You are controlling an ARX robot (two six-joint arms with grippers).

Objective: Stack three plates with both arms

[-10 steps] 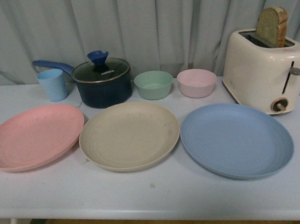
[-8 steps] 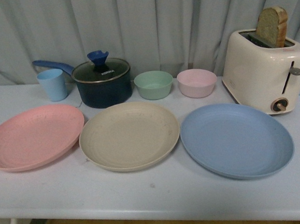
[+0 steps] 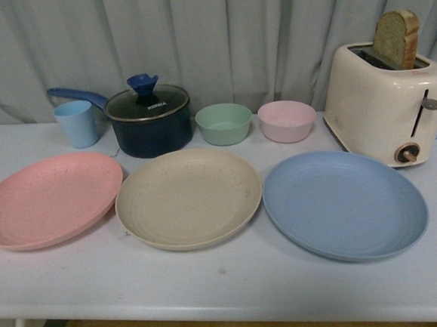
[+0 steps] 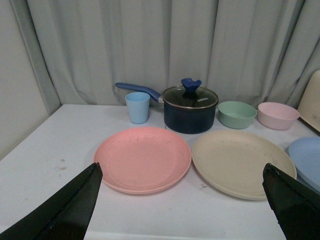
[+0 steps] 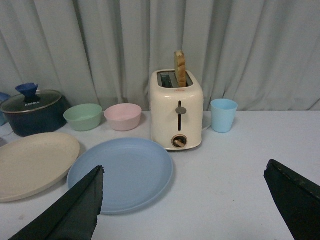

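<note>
Three plates lie flat in a row, unstacked, toward the table's (image 3: 236,291) front edge: pink plate (image 3: 49,198) by the left edge, beige plate (image 3: 188,198) centre, blue plate (image 3: 344,203) right. Left gripper (image 4: 181,167) and right gripper (image 5: 184,166) both spread wide, holding nothing, clear of the plates. Along the back edge: cup (image 3: 77,122), saucepan (image 3: 149,123), green bowl (image 3: 224,123), pink bowl (image 3: 286,120), toaster (image 3: 386,103)

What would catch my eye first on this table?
Three big plates lie in a row near the front of the table: pink plate left, beige plate middle, blue plate right. Behind the blue one stands a cream toaster with a bread slice sticking up.
</note>
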